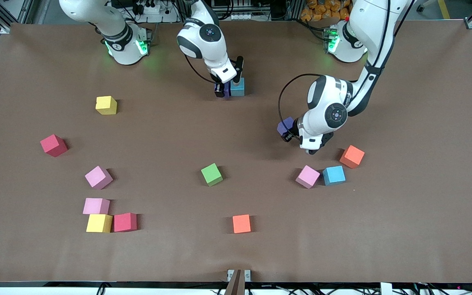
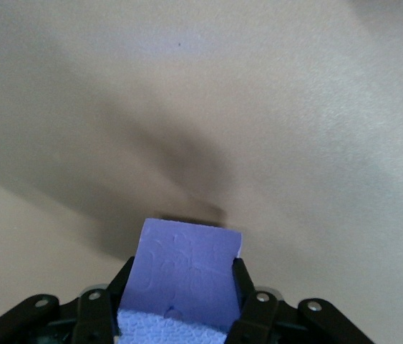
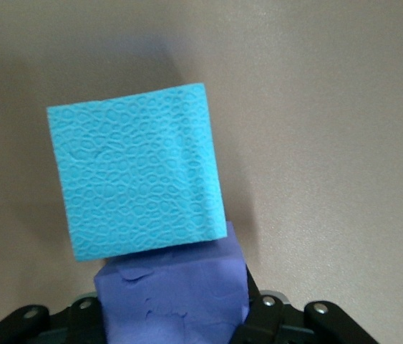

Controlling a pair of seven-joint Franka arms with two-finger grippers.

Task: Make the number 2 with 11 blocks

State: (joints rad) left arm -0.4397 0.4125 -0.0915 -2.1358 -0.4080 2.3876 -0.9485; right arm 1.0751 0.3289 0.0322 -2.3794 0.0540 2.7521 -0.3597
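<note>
My right gripper (image 1: pixel 224 89) (image 3: pixel 176 301) is shut on a purple block (image 1: pixel 226 88) (image 3: pixel 172 297) in the middle of the table near the robots' bases. That block touches a light blue block (image 1: pixel 238 87) (image 3: pixel 137 175). Toward the left arm's end, my left gripper (image 1: pixel 287 132) (image 2: pixel 183 265) is shut on a second purple block (image 1: pixel 286 124) (image 2: pixel 187 269), low at the table. Loose blocks lie nearer the camera: green (image 1: pixel 212 174), pink (image 1: pixel 307 176), light blue (image 1: pixel 334 175) and orange (image 1: pixel 352 156). No number 2 shows.
Toward the right arm's end lie a red block (image 1: pixel 54 145), two pink ones (image 1: pixel 98 177) (image 1: pixel 96 205), another red (image 1: pixel 125 222) and two yellow cubes (image 1: pixel 106 105) (image 1: pixel 99 223). An orange block (image 1: pixel 241 223) sits near the front edge.
</note>
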